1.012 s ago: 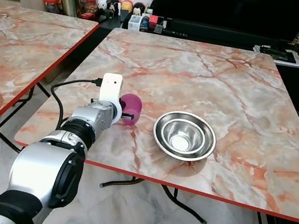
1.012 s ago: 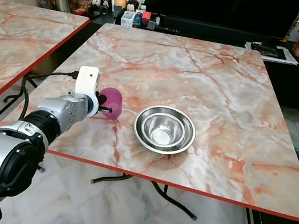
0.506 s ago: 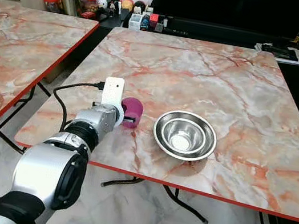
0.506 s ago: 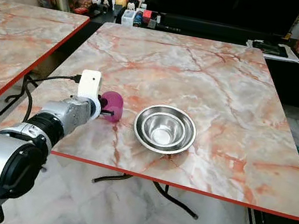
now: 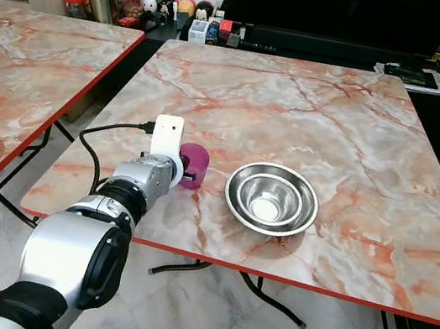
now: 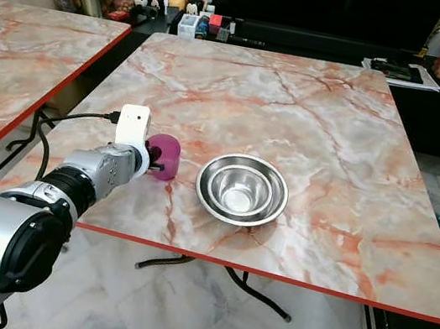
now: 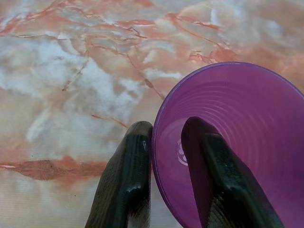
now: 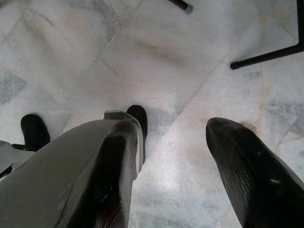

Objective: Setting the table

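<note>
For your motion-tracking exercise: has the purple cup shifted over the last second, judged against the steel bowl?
Yes, slightly. The purple cup, pinched at its rim by the left hand, has shifted a little toward the table's near edge, staying left of the steel bowl.

Even, bright indoor light gives sharp head views with soft glare inside the steel bowl, while the wrist views look slightly soft, perhaps defocused.

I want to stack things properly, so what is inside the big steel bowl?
A smaller steel bowl sits nested inside the big steel bowl. Nothing else shows in it, though the bottom between them is covered.
</note>
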